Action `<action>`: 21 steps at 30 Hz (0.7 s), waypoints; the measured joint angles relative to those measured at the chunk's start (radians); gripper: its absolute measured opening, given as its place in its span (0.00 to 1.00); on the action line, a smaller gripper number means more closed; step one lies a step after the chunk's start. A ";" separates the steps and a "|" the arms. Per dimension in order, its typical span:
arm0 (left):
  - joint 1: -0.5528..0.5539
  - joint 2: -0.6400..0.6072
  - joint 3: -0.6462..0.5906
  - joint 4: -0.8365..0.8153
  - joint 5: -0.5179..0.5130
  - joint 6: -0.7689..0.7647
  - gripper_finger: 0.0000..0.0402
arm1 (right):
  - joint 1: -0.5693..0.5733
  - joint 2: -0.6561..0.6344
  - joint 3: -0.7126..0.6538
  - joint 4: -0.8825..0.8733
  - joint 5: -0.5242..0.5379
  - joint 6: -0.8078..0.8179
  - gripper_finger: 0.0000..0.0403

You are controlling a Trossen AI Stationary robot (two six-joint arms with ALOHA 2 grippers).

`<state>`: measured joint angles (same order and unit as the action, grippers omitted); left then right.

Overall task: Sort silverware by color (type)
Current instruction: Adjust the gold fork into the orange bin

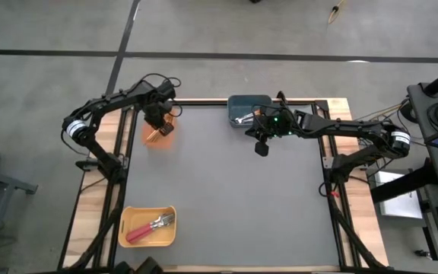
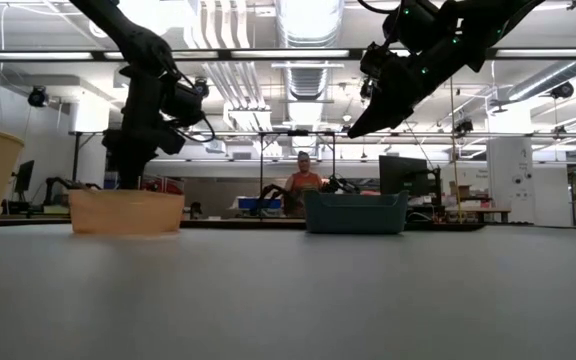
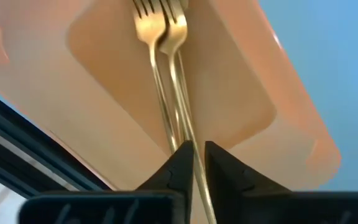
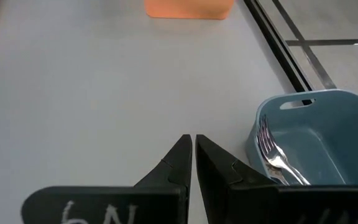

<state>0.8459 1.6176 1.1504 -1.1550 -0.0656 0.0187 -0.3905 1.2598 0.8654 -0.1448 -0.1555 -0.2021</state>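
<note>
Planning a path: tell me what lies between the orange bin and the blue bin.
Nothing: bare grey mat between orange bin and blue bin, per high view.

The scene is lit evenly from overhead; ceiling strip lights (image 2: 308, 20) are blown out (low view), and the near tabletop (image 2: 288, 300) is blurred.

1. The left gripper (image 1: 160, 125) hung over the orange bin (image 1: 158, 135), its fingers hiding little of what lay inside.
2. The right gripper (image 1: 261, 147) hovered over bare mat, the blue-grey bin (image 1: 243, 103) just behind its fingers.
3. Well apart from both, the yellow bin (image 1: 147, 226) held red-handled forks (image 1: 149, 226).
</note>
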 joint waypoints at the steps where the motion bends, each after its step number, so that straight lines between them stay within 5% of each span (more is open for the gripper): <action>1: 0.002 0.000 0.000 0.008 0.000 -0.001 0.07 | 0.000 0.000 0.000 0.000 0.000 0.000 0.03; 11: 0.006 0.060 -0.006 0.026 -0.004 -0.013 0.26 | 0.000 0.000 -0.002 -0.006 0.000 0.000 0.03; 21: 0.006 0.113 -0.007 0.030 -0.006 -0.013 0.27 | 0.000 0.000 -0.002 -0.007 0.000 -0.007 0.03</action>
<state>0.8516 1.7309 1.1439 -1.1251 -0.0711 0.0055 -0.3908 1.2602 0.8635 -0.1516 -0.1555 -0.2095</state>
